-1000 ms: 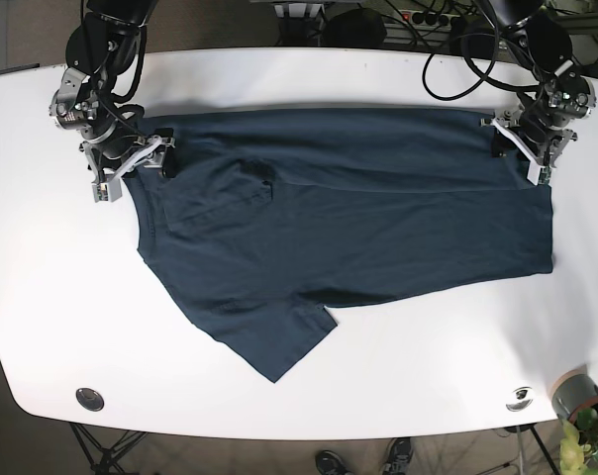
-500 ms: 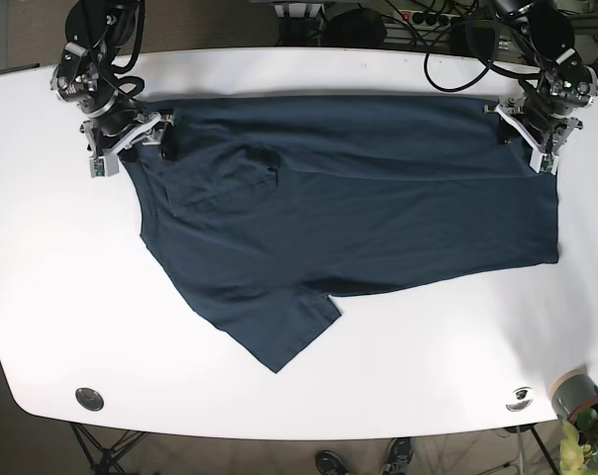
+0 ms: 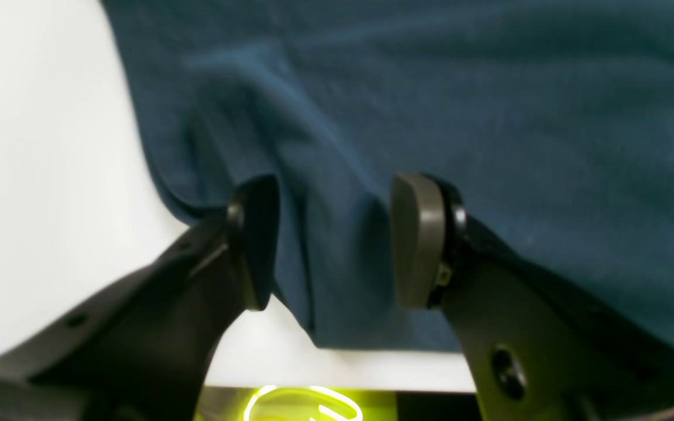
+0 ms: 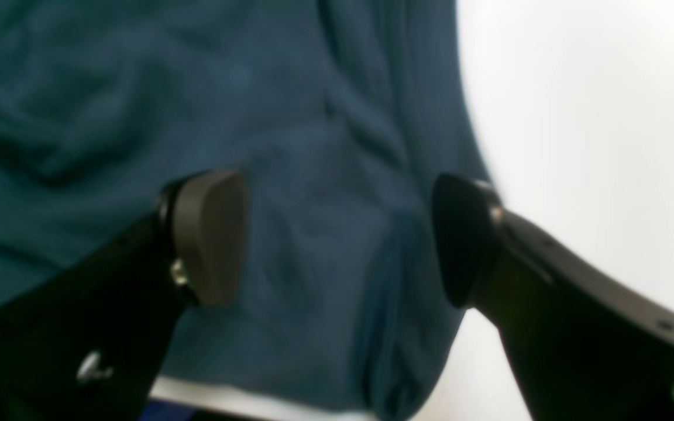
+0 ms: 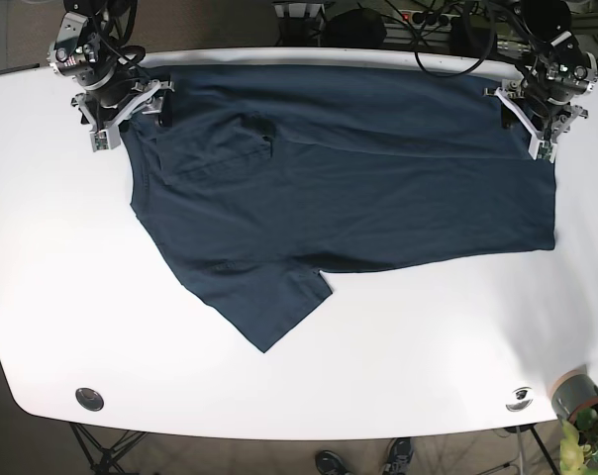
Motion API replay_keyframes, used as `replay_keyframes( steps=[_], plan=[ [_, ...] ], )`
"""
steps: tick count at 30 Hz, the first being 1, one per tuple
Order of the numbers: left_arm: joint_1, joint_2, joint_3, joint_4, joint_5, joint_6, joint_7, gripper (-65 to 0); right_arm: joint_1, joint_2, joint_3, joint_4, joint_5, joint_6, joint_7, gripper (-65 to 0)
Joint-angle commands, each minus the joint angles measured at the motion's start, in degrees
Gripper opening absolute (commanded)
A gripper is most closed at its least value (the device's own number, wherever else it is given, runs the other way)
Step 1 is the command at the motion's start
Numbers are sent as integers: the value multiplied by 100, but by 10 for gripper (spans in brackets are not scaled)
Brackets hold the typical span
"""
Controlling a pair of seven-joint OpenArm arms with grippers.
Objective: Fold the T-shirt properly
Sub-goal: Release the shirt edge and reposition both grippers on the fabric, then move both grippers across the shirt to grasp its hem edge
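Note:
The dark blue T-shirt (image 5: 358, 188) lies spread flat across the white table (image 5: 428, 376), with one sleeve (image 5: 269, 307) pointing to the near left. My left gripper (image 5: 527, 124) is at the shirt's far right corner. In the left wrist view (image 3: 334, 240) it is open, its jaws straddling a raised fold of the fabric (image 3: 325, 175) near the hem. My right gripper (image 5: 131, 104) is at the far left corner. In the right wrist view (image 4: 340, 240) it is open wide over the shirt's edge (image 4: 313, 146).
The table's far edge runs just behind both grippers and shows as a white strip in the left wrist view (image 3: 360, 371). Cables (image 5: 438, 40) lie beyond it. A potted plant (image 5: 581, 401) stands at the near right corner. Round fittings (image 5: 89, 399) (image 5: 520, 396) sit near the front edge.
Both grippers have moved toward the table's far edge and the whole shirt has slid that way with them. Its top edge now lies along the far edge.

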Motion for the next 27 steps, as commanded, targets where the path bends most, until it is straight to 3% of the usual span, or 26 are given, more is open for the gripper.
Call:
replay_keyframes(
  steps=[1,11,16,27],
  plan=[
    [-232,-78,-37,248,2,-3,-83,-375,199,46,23,285,94,10,104,-176],
    [-742,-86,16,714,2,-3,-91,-372,1183,98,-4,294,33,-25,-353,-176],
    [-1533,-130,201,-24,28,-3,-91,-375,1781,186,-21,-111,33,-16,-590,-176],
    [-2896,-289,429,-1299,758,-3,-232,-376,3337,274,-30,-1781,24,-16,-608,-176]
  ],
)
